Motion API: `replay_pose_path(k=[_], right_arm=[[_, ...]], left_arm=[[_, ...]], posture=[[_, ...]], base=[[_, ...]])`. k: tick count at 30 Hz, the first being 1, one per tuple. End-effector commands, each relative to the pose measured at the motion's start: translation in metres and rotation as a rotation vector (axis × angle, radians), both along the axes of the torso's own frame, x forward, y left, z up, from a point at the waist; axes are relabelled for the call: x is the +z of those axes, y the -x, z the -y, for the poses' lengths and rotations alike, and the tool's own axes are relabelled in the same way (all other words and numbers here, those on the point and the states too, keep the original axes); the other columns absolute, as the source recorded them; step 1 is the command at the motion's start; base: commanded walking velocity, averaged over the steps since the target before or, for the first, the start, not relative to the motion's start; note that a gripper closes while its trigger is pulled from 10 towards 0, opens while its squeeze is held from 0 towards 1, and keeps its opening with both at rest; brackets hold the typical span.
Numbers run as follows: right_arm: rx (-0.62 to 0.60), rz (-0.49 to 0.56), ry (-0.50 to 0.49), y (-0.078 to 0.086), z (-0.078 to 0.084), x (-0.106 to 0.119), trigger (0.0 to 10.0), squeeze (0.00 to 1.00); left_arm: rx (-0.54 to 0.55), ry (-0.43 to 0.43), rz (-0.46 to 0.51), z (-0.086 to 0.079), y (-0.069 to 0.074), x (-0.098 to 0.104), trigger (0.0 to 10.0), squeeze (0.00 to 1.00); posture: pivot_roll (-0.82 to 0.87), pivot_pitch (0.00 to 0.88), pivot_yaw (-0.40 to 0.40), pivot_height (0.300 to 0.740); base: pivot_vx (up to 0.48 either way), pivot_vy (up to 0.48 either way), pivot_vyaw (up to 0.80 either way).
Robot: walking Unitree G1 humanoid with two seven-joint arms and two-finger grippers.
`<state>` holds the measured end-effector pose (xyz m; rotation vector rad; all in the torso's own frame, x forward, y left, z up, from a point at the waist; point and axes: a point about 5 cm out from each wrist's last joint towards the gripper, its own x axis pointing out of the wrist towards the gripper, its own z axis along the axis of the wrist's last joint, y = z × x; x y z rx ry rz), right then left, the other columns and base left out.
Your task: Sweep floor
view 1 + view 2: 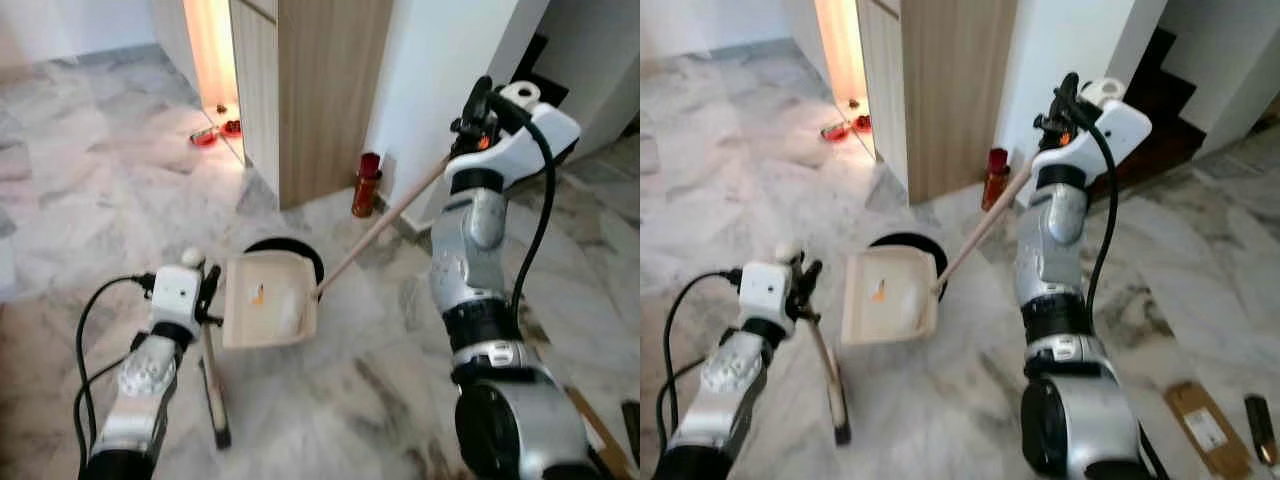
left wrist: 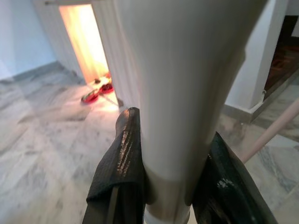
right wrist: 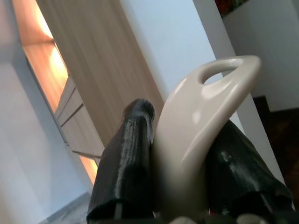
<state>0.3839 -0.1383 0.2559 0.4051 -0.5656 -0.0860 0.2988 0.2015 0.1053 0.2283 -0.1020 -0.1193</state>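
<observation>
The left gripper clenches the broom's upright handle while the right gripper grips the dustpan handle's top, the pan already holding debris and the broom's head away from it.

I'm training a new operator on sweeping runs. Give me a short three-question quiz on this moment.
1. True or false: the left gripper is shut on the dustpan.
2. What does the right gripper hold? A) the red bottle B) the dustpan C) nothing
3. Fill in: the red bottle stands on the floor beside the wooden ____.

Key
1. False; the left wrist view shows its jaws clamped on the broom's handle.
2. B; its jaws grip the top of the dustpan's handle, which slants down to the pan.
3. cabinet.
</observation>
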Motion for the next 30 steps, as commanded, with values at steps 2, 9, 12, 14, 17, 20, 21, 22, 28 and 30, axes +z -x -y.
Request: replay_pose_path(k=[2,9,12,14,17,20,21,22,28,30], right_arm=[[-0.022,0.065,-0.009,0.0009,0.0073,0.0176,10.0,0.0],[-0.012,0.064,-0.018,0.0005,0.0062,0.0174,10.0,0.0],[-0.01,0.066,-0.017,0.0006,0.0061,0.0174,10.0,0.0],[-0.011,0.067,-0.007,0.0007,0.006,0.018,10.0,0.0],[-0.011,0.069,-0.006,0.0007,0.0059,0.0182,10.0,0.0],[-0.006,0.07,-0.018,0.0006,0.0054,0.0183,10.0,0.0],[-0.006,0.07,-0.018,0.0006,0.0054,0.0183,10.0,0.0],[-0.004,0.071,-0.021,0.0006,0.0051,0.0183,10.0,0.0],[0.0,0.073,-0.027,0.0003,0.0054,0.0185,10.0,0.0],[0.001,0.074,-0.027,0.0003,0.0054,0.0188,10.0,0.0]], left_arm=[[-0.021,-0.016,0.051,0.0061,-0.0034,0.0096,10.0,0.0],[-0.019,-0.017,0.053,0.0056,-0.0035,0.0097,10.0,0.0],[-0.018,-0.017,0.053,0.0056,-0.0036,0.0096,10.0,0.0],[-0.018,-0.018,0.054,0.0057,-0.0036,0.0095,10.0,0.0],[-0.018,-0.018,0.054,0.0057,-0.0037,0.0094,10.0,0.0],[-0.018,-0.018,0.054,0.0056,-0.0038,0.0094,10.0,0.0],[-0.018,-0.018,0.054,0.0056,-0.0038,0.0094,10.0,0.0],[-0.016,-0.018,0.054,0.0055,-0.0039,0.0093,10.0,0.0],[-0.018,-0.018,0.054,0.0062,-0.0044,0.0093,10.0,0.0],[-0.02,-0.017,0.054,0.0063,-0.0044,0.0093,10.0,0.0]], posture=[[0.22,0.0,-0.076,0.74],[0.22,0.0,-0.077,0.74],[0.22,0.0,-0.078,0.74],[0.22,0.0,-0.078,0.74],[0.22,0.0,-0.079,0.74],[0.22,0.0,-0.08,0.74],[0.22,0.0,-0.08,0.74],[0.22,0.0,-0.08,0.74],[0.22,0.0,-0.08,0.74],[0.22,0.0,-0.081,0.74]], base=[[0.321,0.0,0.68],[0.32,0.0,0.18],[0.322,0.0,0.0],[0.321,0.0,0.0],[0.322,0.0,0.47],[0.321,0.0,0.44],[0.322,0.0,0.0],[0.319,0.0,0.0],[0.321,0.0,0.0],[0.321,0.0,0.0]])
